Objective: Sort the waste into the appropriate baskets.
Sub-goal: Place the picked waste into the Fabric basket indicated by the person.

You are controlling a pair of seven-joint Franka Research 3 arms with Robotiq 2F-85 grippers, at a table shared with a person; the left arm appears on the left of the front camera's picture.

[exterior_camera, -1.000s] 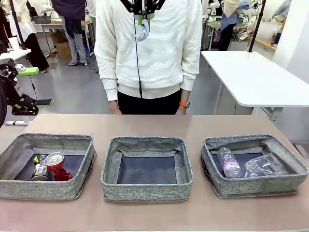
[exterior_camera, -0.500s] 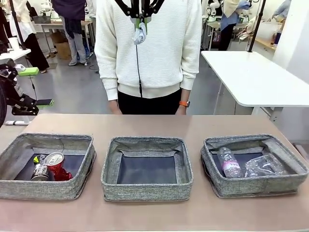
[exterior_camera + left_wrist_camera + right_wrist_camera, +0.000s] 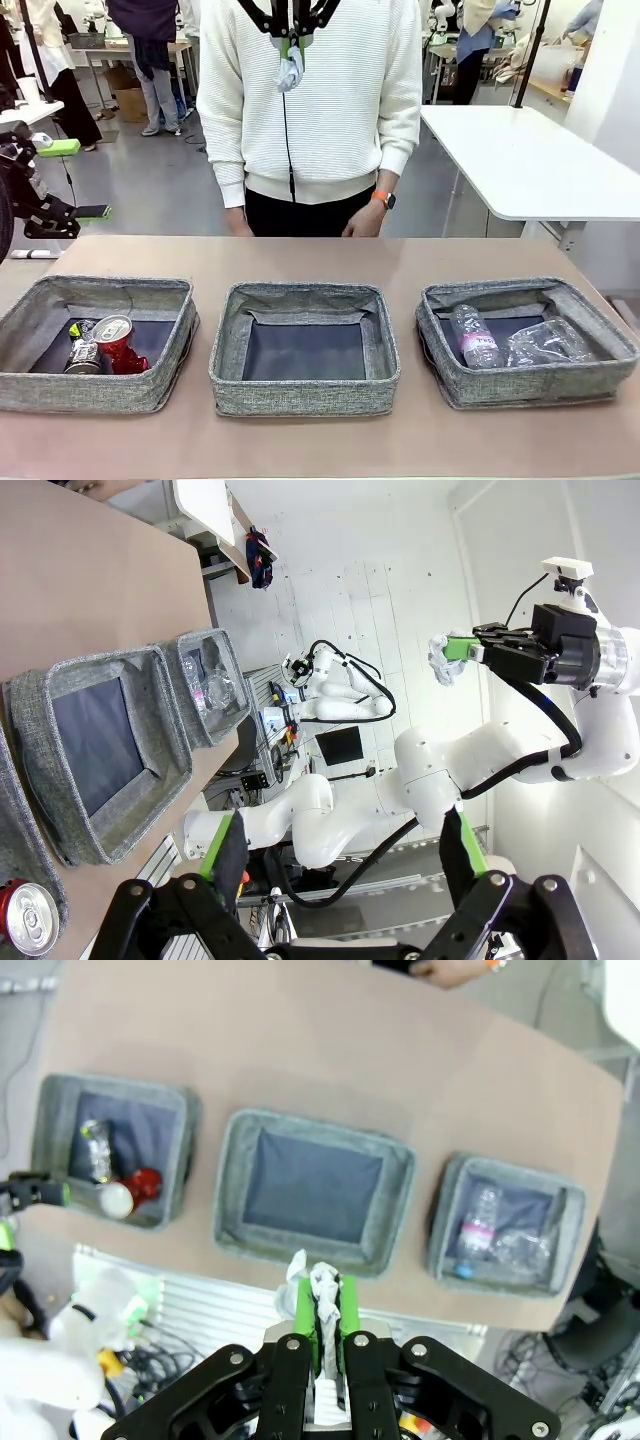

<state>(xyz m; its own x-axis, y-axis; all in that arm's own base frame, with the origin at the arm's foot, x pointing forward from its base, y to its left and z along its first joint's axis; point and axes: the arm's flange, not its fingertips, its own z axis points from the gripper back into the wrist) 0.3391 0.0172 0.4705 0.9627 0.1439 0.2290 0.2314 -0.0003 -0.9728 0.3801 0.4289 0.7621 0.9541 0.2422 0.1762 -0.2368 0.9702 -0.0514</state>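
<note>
High above the middle basket [image 3: 300, 395], my right gripper [image 3: 291, 42] hangs shut on a crumpled white paper ball [image 3: 291, 68]. Looking straight down, the right wrist view has the paper ball [image 3: 312, 1278] pinched in the right gripper [image 3: 324, 1312], over the middle basket's [image 3: 238, 1230] near wall. The left basket [image 3: 90, 392] holds a crushed red can [image 3: 117, 342] and a silver-dark can [image 3: 83, 355]. In the right basket [image 3: 530, 385] lie a clear bottle [image 3: 474, 336] and a clear plastic cup [image 3: 545, 342]. My left gripper [image 3: 342, 865] is open and holds nothing.
A person in a white sweater [image 3: 310, 100] stands at the table's far edge, one hand [image 3: 362, 220] with an orange watch just above it. A white table [image 3: 530, 160] stands behind at the right. Bare brown tabletop [image 3: 300, 255] lies beyond the baskets.
The right gripper has lowered the paper ball slightly. The person's hand with the watch has moved up and inward at the far edge.
</note>
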